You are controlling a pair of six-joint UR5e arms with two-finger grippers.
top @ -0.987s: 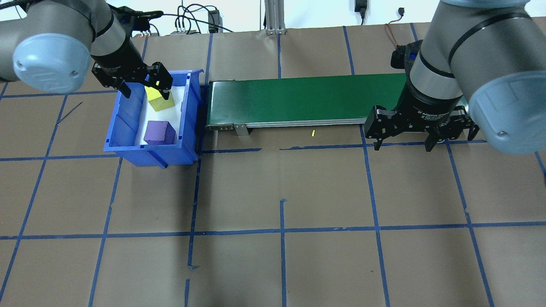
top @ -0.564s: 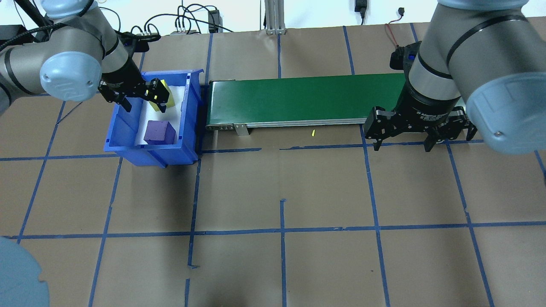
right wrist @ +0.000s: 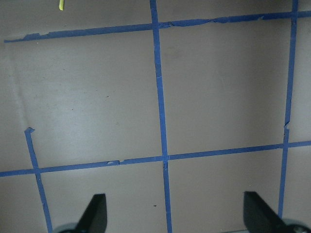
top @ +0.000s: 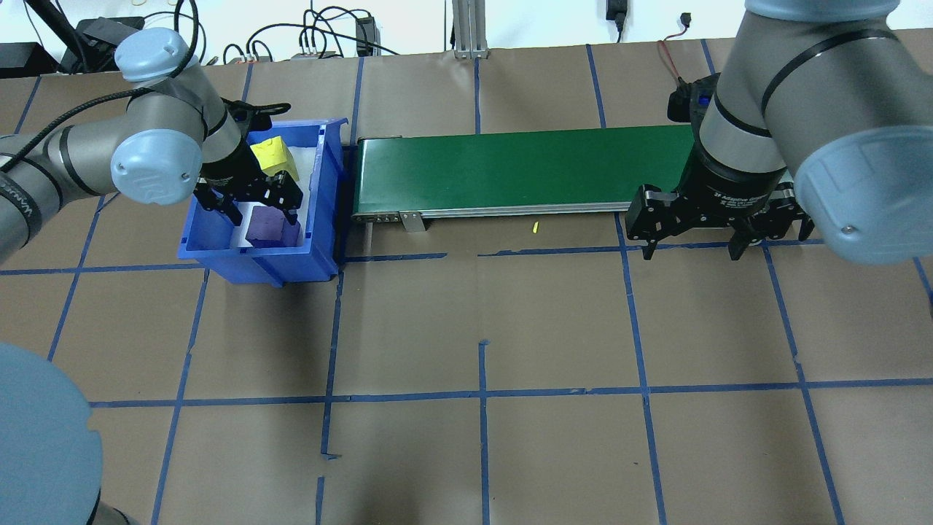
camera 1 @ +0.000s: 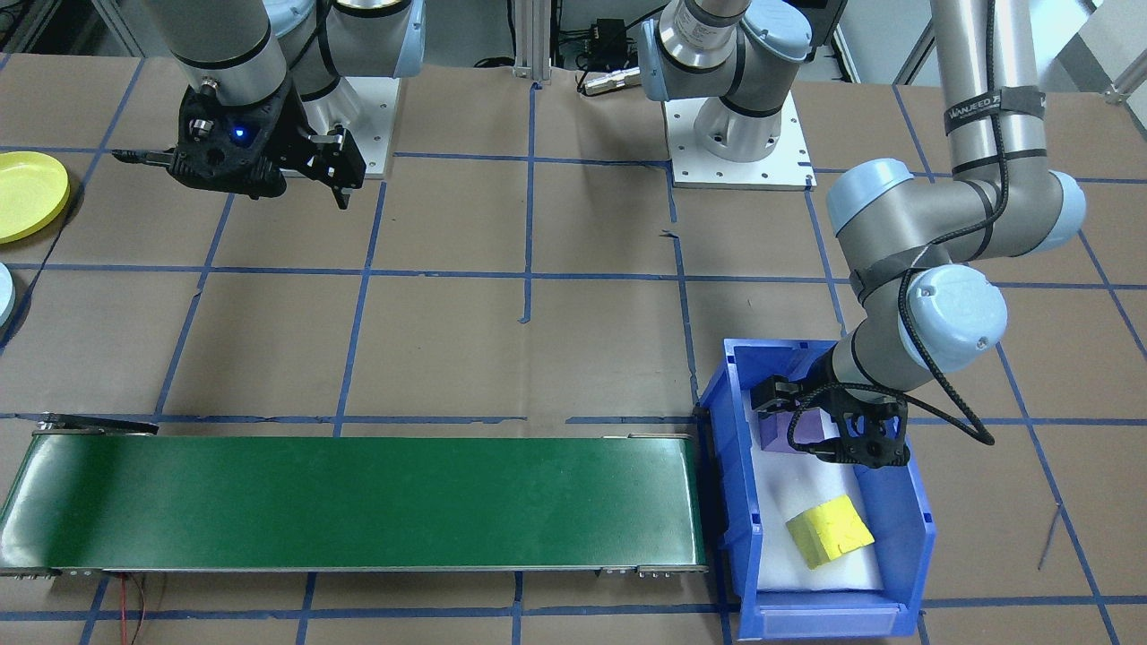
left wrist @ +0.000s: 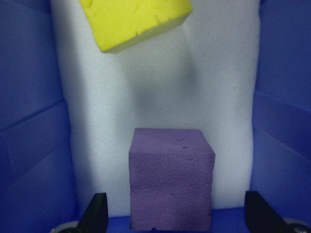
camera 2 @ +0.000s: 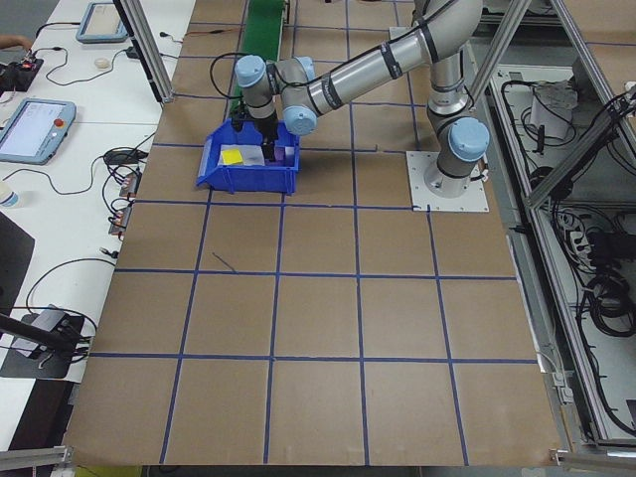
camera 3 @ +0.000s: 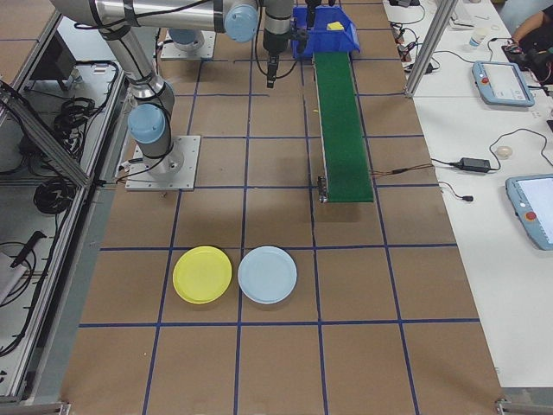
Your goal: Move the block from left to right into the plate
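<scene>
Two open-fingered grippers, left straddling purple cube, w/ round yellow plate far off.

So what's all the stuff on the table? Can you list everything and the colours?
Bin: one, blue, at the conveyor's end on the robot's left.
Purple block: one, in the bin, between the left gripper's fingers.
Yellow block: one, in the bin, tilted.
Conveyor belt: one, green.
Yellow plate: one, on the robot's right.
Pale blue plate: one, beside the yellow plate.
Left gripper: open, in the bin.
Right gripper: open, empty, above the table.
</scene>
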